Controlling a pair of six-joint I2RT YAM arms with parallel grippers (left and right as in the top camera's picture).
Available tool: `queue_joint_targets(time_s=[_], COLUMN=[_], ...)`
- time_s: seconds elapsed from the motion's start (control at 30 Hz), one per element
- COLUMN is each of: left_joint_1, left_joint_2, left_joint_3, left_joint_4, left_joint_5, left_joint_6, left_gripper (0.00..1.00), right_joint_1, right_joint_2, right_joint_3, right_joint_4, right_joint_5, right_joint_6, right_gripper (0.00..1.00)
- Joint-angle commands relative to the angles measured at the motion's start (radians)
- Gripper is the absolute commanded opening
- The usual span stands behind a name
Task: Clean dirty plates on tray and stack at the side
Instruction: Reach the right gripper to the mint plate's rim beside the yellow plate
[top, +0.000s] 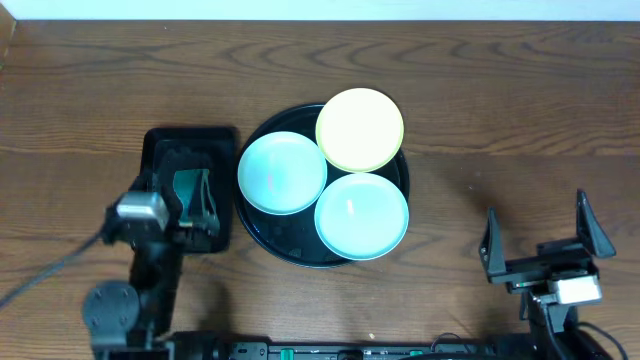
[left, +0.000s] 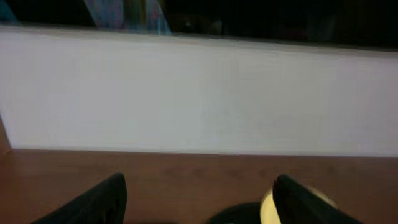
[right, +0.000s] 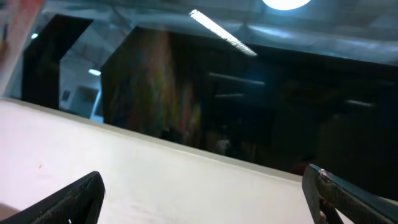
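Plates (top: 282, 172) near left gripper (top: 193, 190), apart

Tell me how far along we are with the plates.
Done: nothing yet. The yellow plate, left mint plate and right mint plate all lie on the tray; none is stacked beside it. In hand: nothing. The left gripper is open over the rectangular tray, and the right gripper is open, off to the tray's right. Left: clean and stack all three.

Three plates (top: 282, 172) on black tray (top: 268, 238)
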Motion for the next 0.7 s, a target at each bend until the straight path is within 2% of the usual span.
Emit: queue_joint_targets(time_s=[0.0, 0.17, 0.4, 0.57, 0.67], left_joint_1=[-0.003, -0.003, -0.003, -0.003, -0.003], left_joint_2=[0.171, 0.418, 0.738, 0.930, 0.998], left_joint_3=[0.201, 0.518, 0.911, 1.089, 1.112], left_joint_4=[-0.101, -0.365, -0.786, -1.012, -1.055], left_joint_5=[0.040, 0.062, 0.015, 0.009, 0.010], left_joint_6=[0.000, 0.019, 0.072, 0.079, 0.078], left_gripper=[0.76, 0.76, 0.76, 0.76, 0.76], right_joint_1=[0.010, 0.010, 0.010, 0.010, 0.010], right_joint_2=[0.133, 0.363, 0.675, 0.885, 1.001], right_joint_3=[0.104, 0.288, 0.616, 0.861, 0.978], right_joint_4=[-0.003, -0.112, -0.459, -0.785, -0.943], right_joint_5=[-0.098, -0.227, -0.329, -0.344, -0.346], right_joint_6=[-0.021, -0.020, -0.060, -0.132, -0.163], right_gripper=[0.99, 0.99, 0.99, 0.99, 0.99])
